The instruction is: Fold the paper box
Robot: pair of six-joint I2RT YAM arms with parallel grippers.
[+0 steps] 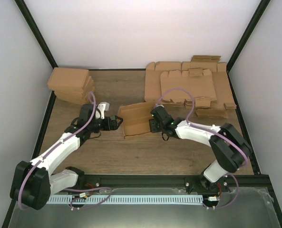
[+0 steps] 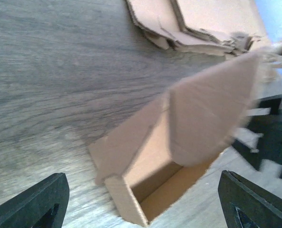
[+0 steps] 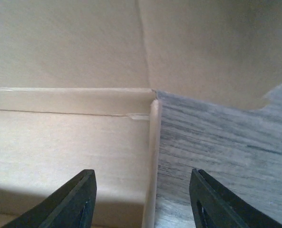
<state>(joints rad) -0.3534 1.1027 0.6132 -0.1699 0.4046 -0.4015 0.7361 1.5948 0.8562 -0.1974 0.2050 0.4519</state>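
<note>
Near edge: my two arms, one tool each. My left tool [image 1: 118, 122] has its fingers wide apart and empty, just left of the box. My right tool [image 3: 141, 173] has its fingers apart, straddling one upright wall edge, not clamped.

Mid-counter, between the tools: one light-brown creased cardboard paper box [image 1: 136, 119], partly folded with walls raised, resting on the wood-grain counter [image 1: 131, 154].

Far left: one stack of brown shallow folded boxes [image 1: 72, 85]. Far right: one heap of overlapping flat brown cardboard sheets [image 1: 193, 83]; I cannot count the sheets.
</note>
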